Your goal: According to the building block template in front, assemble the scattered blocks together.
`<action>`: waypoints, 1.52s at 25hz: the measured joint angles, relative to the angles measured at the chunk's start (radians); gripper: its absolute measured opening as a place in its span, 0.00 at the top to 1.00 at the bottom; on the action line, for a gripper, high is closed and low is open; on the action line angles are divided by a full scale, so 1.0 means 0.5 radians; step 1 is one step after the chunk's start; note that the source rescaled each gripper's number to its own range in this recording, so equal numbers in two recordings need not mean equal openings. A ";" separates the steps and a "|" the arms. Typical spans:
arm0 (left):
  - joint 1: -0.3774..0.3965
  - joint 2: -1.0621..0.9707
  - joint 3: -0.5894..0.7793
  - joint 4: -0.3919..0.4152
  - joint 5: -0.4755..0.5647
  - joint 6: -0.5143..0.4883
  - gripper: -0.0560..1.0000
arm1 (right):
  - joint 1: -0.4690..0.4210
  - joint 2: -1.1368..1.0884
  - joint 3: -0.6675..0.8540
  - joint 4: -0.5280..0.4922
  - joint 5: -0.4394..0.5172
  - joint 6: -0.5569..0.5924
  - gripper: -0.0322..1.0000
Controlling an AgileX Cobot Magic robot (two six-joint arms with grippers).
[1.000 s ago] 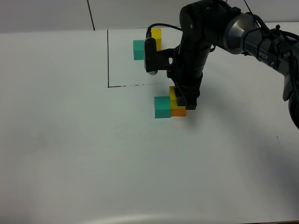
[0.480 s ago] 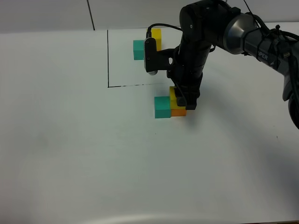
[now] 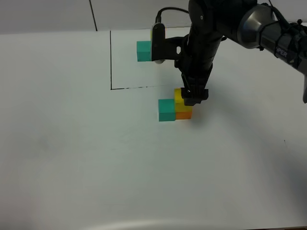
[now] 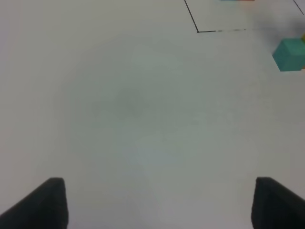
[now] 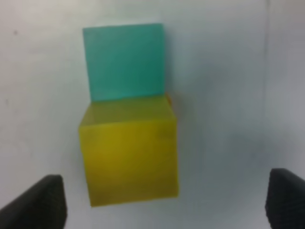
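Note:
The scattered blocks stand together just in front of the black frame. The teal cube [image 3: 166,110] [image 4: 289,55] [image 5: 125,62] touches the orange cube [image 3: 183,115], and the yellow cube [image 3: 179,97] [image 5: 128,155] rests on the orange one. My right gripper [image 3: 194,97] [image 5: 167,202] hangs open just above the yellow cube, its fingers clear on both sides. The building block template sits inside the black frame [image 3: 111,62]; its teal cube [image 3: 142,51] shows, and the arm hides the rest. My left gripper [image 4: 157,205] is open over bare table, with nothing between its fingers.
The white table [image 3: 72,158] stretches wide on the left and front. The black frame's corner [image 4: 198,31] lies near the stacked cubes. The right arm's dark body [image 3: 206,38] reaches over the frame's right part.
My right gripper has opened, let go of the yellow cube and risen a little. The yellow cube stays on the orange one. The left gripper has not moved.

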 joint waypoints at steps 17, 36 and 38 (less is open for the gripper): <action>0.000 0.000 0.000 0.000 0.000 0.000 0.32 | -0.291 -0.898 1.071 -0.107 -0.328 1.508 0.03; 0.000 0.000 0.000 0.000 0.000 0.000 0.32 | -0.297 -1.596 1.594 -0.273 -0.710 2.134 0.03; 0.000 0.000 0.000 0.000 0.000 0.000 0.32 | -0.299 -1.690 1.596 -0.286 -0.744 2.160 0.03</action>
